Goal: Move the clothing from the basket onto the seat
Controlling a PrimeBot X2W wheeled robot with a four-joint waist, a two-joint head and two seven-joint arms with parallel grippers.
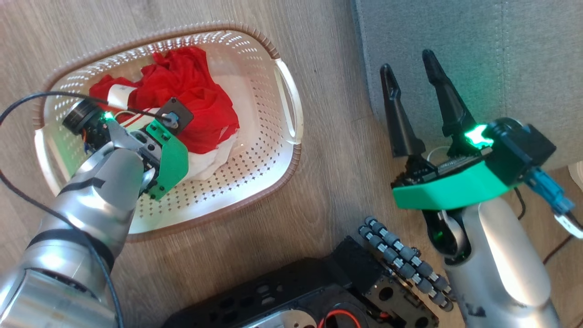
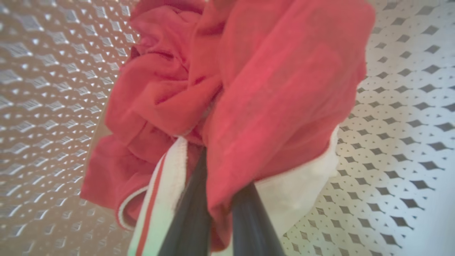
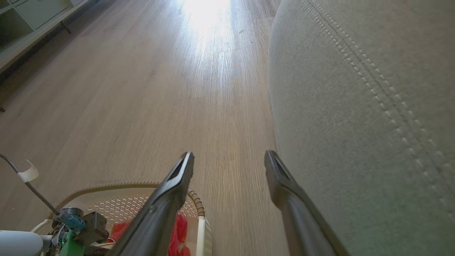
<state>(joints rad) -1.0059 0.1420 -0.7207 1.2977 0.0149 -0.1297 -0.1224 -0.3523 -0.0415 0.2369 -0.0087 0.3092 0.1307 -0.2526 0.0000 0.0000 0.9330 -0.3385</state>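
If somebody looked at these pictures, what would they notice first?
The bright red clothes jump out first, heaped in the white basket on the wooden floor at the robot's left. The left hand reaches into the basket and pinches the red cloth between its fingers. The right hand hangs open next to the grey-green sofa.

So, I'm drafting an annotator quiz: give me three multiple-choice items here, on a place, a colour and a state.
1. Where does the clothing lie relative to the basket? A over a handle B inside it C across the rim
2. The basket's rim is: A brown B blue C black
3. The right gripper is: A shut on the clothing B shut on a handle C open, holding nothing
Answers: 1 B, the red fabric sits within the walls; 2 A, the woven edge is brown; 3 C, its jaws stand apart, nothing between.
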